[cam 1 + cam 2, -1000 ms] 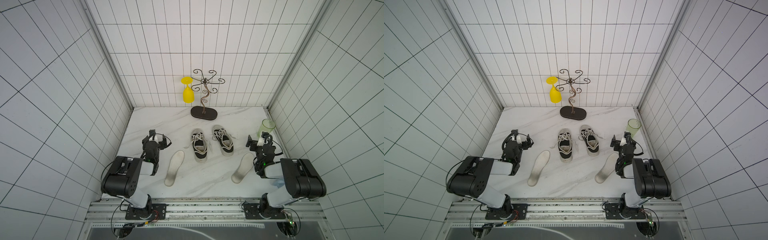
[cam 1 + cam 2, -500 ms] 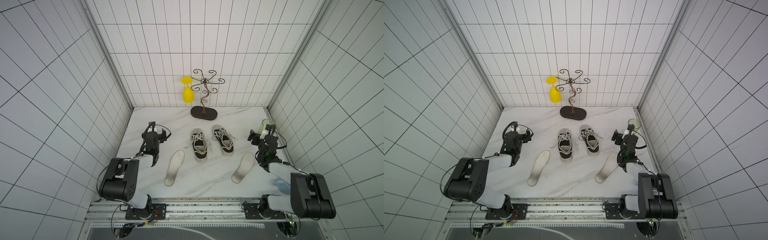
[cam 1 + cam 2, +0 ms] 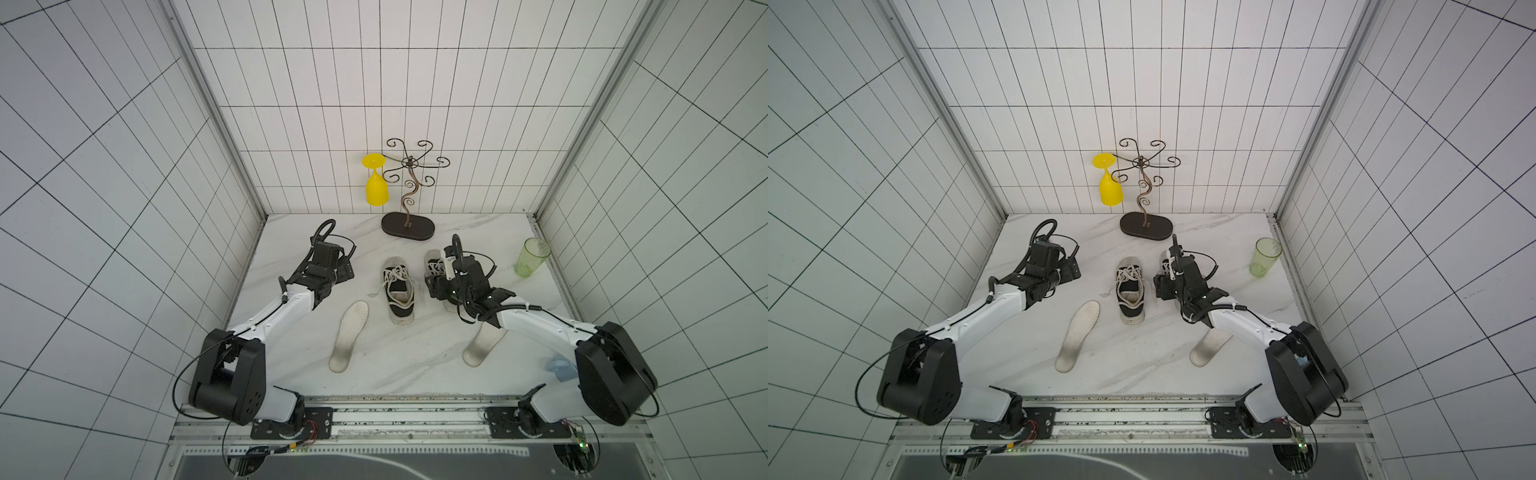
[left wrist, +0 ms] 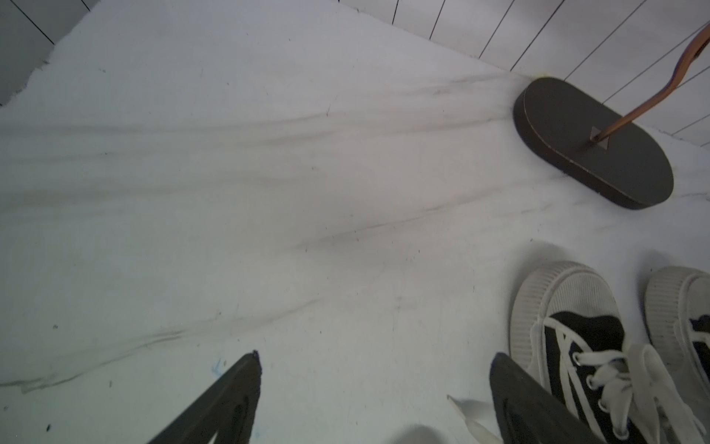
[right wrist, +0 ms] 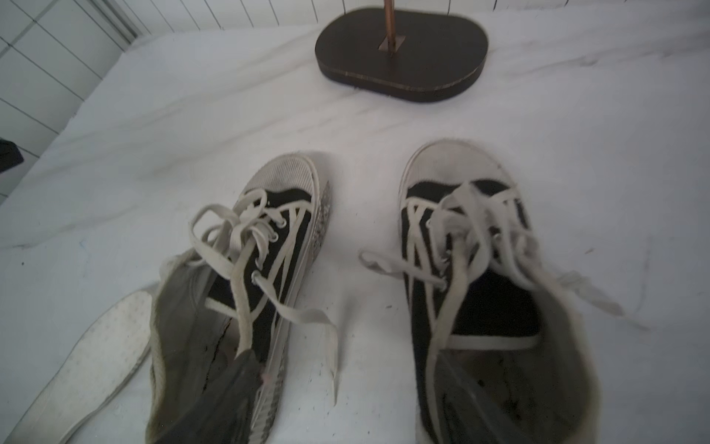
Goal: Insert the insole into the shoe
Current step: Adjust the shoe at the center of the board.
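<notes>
**Both grippers empty; insoles untouched**

Left gripper [image 4: 374, 357]: jaws spread wide with nothing between them. It hovers over bare table [image 4: 230, 192] at 9 o'clock of shoe A [image 3: 399, 295]. Right gripper [image 5: 345, 380]: the fingers are smeared by blur in the wrist view, but they appear parted and empty. It is above shoe B [image 5: 453, 165], which sits at 3 o'clock of shoe A.

Insole A [image 3: 349, 336] lies flat at 7 o'clock of shoe A, close beside its heel and not touching it. Insole B [image 3: 482, 347] lies at 5 o'clock of shoe B, its far end hidden under the right arm.

Handling, judged: the insole is thin, light and floppy. Lying flat on the marble, it offers the fingers little edge. The best hold is probably the heel end, pinched across its width so the toe leads into the opening. The shoes are soft canvas, and the loose laces [image 5: 238, 230] may snag. The free gripper should steady the shoe's heel.
</notes>
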Controlling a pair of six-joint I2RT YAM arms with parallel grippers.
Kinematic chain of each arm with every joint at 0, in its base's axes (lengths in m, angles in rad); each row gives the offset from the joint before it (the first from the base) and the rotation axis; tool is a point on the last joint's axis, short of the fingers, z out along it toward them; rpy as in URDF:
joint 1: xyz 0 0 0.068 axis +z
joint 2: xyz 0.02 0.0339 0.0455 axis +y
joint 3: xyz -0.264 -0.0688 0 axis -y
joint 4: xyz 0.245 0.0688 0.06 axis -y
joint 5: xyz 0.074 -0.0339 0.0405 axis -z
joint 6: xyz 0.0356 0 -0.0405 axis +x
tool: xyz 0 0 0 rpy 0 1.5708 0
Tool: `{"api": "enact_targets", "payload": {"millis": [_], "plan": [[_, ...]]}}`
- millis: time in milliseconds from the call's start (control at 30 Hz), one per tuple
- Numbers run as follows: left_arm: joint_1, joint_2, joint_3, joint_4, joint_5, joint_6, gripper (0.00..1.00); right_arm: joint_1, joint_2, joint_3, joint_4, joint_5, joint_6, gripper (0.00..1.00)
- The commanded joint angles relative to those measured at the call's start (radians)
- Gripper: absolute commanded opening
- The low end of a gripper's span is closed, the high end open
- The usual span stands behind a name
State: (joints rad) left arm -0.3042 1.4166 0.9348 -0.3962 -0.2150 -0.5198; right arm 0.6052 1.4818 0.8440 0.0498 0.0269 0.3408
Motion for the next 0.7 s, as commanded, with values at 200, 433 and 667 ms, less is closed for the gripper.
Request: {"api": "enact_targets", "payload": {"millis": [200, 433, 667], "plan": [[-0.097, -0.065, 0.041, -0.295, 0.033, -0.124, 0.91, 0.111, 0.026, 0.15, -0.128, -0.011, 0.09, 0.62], [-0.207, -0.047, 0.129, -0.374, 0.077, -0.159, 0.91, 0.127, 0.062, 0.15, -0.106, -0.029, 0.163, 0.53], [-0.264, -0.012, 0.148, -0.355, 0.112, -0.18, 0.89, 0.116, 0.169, 0.231, -0.09, -0.035, 0.162, 0.51]]}}
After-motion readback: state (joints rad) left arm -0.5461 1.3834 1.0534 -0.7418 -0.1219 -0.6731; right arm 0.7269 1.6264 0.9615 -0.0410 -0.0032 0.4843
